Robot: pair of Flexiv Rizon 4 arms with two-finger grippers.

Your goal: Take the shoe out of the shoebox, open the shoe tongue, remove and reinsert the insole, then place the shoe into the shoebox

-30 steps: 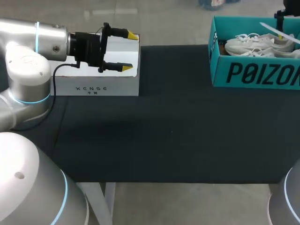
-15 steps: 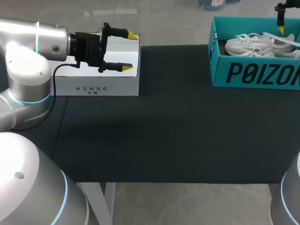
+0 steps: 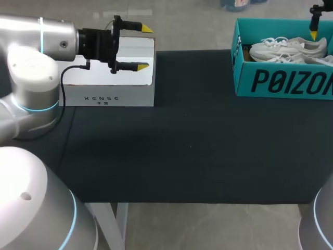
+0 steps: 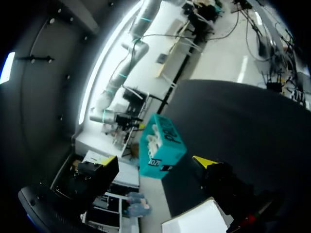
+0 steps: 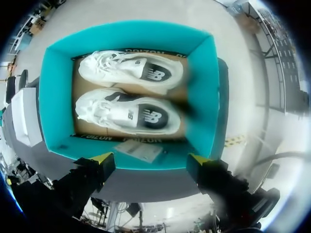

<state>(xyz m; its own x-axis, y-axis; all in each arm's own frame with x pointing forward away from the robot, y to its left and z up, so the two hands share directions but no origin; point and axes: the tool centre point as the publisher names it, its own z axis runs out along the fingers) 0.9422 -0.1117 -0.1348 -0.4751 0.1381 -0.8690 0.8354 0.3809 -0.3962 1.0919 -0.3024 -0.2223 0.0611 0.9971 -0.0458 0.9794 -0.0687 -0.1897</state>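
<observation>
Right pincer [image 5: 150,158] hung spread over the shoebox [image 5: 206,87] — the nearer shoe [image 5: 129,114], light and soft, seemed best gripped at its heel.

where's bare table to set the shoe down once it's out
The black table is bare between the white box and the teal shoebox, and all along the front edge. Crowded only inside the shoebox, filled by two shoes.

Counter [image 3: 197,151], black-topped: one white box [image 3: 112,91] at its rear left edge, one open teal shoebox [image 3: 283,80] at rear right, the two well apart.
</observation>
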